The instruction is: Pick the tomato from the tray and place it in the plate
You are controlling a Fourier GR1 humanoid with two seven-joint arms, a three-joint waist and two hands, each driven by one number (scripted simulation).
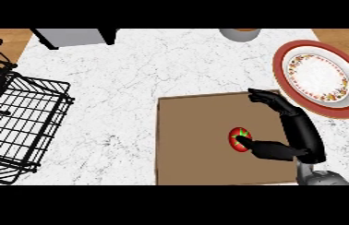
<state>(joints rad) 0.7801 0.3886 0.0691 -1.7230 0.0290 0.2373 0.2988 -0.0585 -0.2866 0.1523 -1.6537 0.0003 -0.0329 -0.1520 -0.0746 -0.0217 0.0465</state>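
Head view, steep look down on white marbled counter (136, 76).

Brown flat tray (197, 141) in lower centre-right of frame, lower edge running to the bottom of the scene. Red tomato (238, 140) with green stem star on the tray, right of tray centre, resting on the tray surface.

Right hand (294, 135) entering from lower right corner, grey forearm (320, 178) at the very bottom right. Black hand spread wide: thumb (262, 148) pointing left, tip touching or just overlapping the tomato's lower right side; fingers (267, 97) stretched up and left toward the tray's upper right corner, well apart from the tomato. Not closed round the tomato; gap between thumb and fingers wide, tomato at the thumb end of that gap. True contact of thumb tip with tomato: cannot tell for certain.

Plate (283, 67) at right edge, upper right of frame, red rim with floral band and white centre, partly cut by the frame edge; lower left rim just beside the fingers and the tray's right corner.

Black wire rack (34, 122) at left edge. Grey box-like object (75, 36) at upper left. Grey cylindrical object (240, 34) at top, right of centre.

Left hand not seen.
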